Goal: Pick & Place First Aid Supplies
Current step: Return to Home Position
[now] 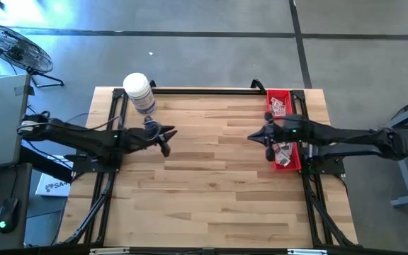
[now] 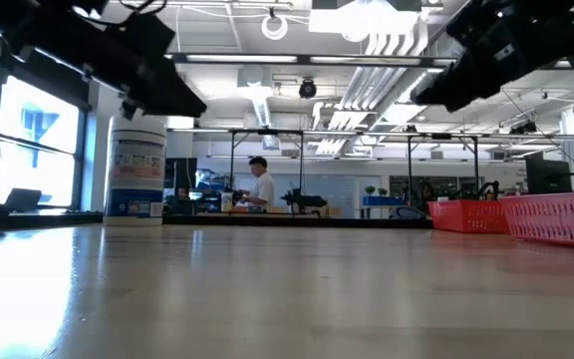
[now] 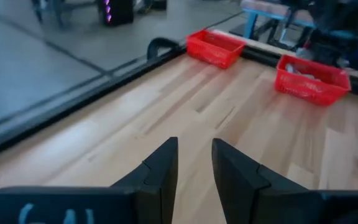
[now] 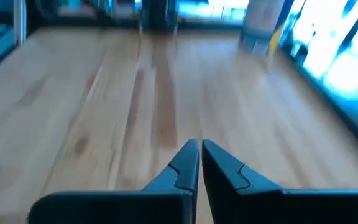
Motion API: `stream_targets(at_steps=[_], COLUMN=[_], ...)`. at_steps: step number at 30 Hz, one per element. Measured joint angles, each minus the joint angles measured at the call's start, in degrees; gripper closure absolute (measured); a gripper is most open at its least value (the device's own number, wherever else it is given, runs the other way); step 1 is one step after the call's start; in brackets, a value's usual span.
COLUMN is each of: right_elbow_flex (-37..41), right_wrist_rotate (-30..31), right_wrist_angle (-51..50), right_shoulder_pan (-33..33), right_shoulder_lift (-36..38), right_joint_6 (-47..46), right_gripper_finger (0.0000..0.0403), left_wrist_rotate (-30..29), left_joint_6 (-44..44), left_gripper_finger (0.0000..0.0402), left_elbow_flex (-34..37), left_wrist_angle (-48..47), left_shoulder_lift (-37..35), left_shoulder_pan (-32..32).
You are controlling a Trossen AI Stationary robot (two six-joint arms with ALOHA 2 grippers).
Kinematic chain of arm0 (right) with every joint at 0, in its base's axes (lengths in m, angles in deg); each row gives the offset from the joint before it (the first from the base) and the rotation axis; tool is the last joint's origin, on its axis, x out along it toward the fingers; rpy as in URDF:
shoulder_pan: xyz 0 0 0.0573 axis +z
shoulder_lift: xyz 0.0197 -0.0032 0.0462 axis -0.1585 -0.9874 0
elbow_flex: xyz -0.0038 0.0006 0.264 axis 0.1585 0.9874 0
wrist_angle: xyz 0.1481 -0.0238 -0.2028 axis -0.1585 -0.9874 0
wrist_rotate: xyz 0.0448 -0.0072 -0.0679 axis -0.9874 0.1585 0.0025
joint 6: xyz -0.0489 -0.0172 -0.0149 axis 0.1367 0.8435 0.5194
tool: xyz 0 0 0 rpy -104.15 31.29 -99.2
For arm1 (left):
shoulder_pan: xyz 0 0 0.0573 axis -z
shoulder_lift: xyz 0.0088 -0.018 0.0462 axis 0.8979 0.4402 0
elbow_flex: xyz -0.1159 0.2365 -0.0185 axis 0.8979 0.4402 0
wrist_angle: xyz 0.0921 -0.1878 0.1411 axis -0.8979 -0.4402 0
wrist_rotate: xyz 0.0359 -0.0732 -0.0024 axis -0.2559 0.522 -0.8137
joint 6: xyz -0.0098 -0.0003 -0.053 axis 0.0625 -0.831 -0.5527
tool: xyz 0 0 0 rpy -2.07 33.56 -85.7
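Note:
The first aid supplies, small white packets, lie in two red baskets at the table's right edge. In the left wrist view one basket shows packets inside. My right gripper hangs above the table just left of the baskets. It points toward the table's left side, and its fingers are shut with nothing between them. My left gripper hovers over the left part of the table, pointing right. Its fingers stand open around nothing.
A big white jar with a bluish label stands at the far left corner, also seen in the low view. Bare wood fills the middle and near part of the table. A person stands far back in the room.

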Motion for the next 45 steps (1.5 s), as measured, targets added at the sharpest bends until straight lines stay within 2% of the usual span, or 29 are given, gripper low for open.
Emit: stream_targets(at_steps=[4, 8, 14, 20, 26, 29, 32, 38, 41, 43, 45], right_elbow_flex=[2.9, 6.7, 14.7, 20.0, 23.9, 23.9, 23.9, 23.9, 23.9, 23.9, 23.9], right_wrist_rotate=[0.3, -1.6, -2.6, -1.2, 3.1, 6.6, 10.4, 10.6, 10.6, 10.6, 10.6], right_wrist_angle=[3.3, 4.5, 4.6, 2.8, 5.4, 5.8, 5.2, 5.2, 5.1, 5.1, 5.1], right_shoulder_pan=[-0.2, -0.1, -0.1, -0.1, 2.9, 5.3, 6.2, 6.3, 6.3, 6.3, 6.3], right_shoulder_lift=[7.3, 14.8, 29.1, 42.7, 41.7, 40.6, 40.1, 39.8, 39.8, 39.8, 39.8], right_joint_6=[1.4, -1.3, -7.0, -11.6, -11.9, -13.3, -13.1, -12.9, -12.9, -12.9, -12.9], right_gripper_finger=[0.0394, 0.0401, 0.0402, 0.0402, 0.0402, 0.0401, 0.0401, 0.0401, 0.0400, 0.0401, 0.0400], left_wrist_rotate=[1.1, 1.8, 7.8, 8.6, 13.2, 16.4, 16.9, 18.7, 17.5, 21.6, 31.0], left_joint_6=[5.5, 7.8, 9.5, 8.9, 8.4, 8.3, 8.5, 7.2, 4.7, 6.6, 9.3], left_gripper_finger=[0.0305, 0.0305, 0.0305, 0.0305, 0.0305, 0.0305, 0.0305, 0.0310, 0.0337, 0.0369, 0.0393], left_elbow_flex=[3.8, 8.3, 12.8, 13.2, 13.2, 13.2, 13.4, 17.0, 18.8, 20.3, 22.1], left_wrist_angle=[-1.1, -1.1, -1.7, -11.0, -15.8, -17.4, -17.4, -16.2, -15.5, -13.4, -10.0], left_shoulder_lift=[-9.1, -18.2, -29.9, -38.6, -44.1, -44.8, -44.9, -45.4, -46.0, -46.7, -47.7], left_shoulder_pan=[0.0, 0.0, 0.0, 0.0, 0.0, 0.1, 0.1, 0.0, 0.1, 0.0, 0.0])
